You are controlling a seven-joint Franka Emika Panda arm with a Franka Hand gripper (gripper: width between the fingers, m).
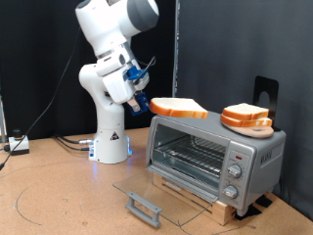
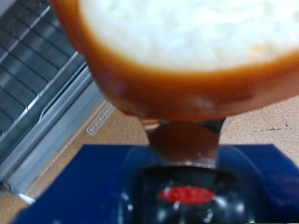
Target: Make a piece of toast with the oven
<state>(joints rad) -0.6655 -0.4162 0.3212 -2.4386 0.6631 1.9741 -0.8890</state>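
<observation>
The piece of toast (image 1: 179, 109) is a pale slice with an orange-brown crust, held level just above the oven's top at the exterior view's left end. My gripper (image 1: 144, 101) is shut on the black handle of a spatula under it. In the wrist view the slice (image 2: 187, 47) fills the near field. The silver oven (image 1: 256, 149) stands on a wooden board with its glass door (image 1: 161, 191) folded down open, the bar handle (image 1: 145, 208) in front. The wire rack (image 1: 191, 152) is bare. The oven also shows in the wrist view (image 2: 37, 84).
A pile of similar slices (image 1: 245, 117) lies on the oven's top at the exterior view's right end. Knobs (image 1: 235, 176) run down the oven's right side. A black stand (image 1: 266, 93) rises behind it. Cables and a small box (image 1: 18, 145) lie at the left.
</observation>
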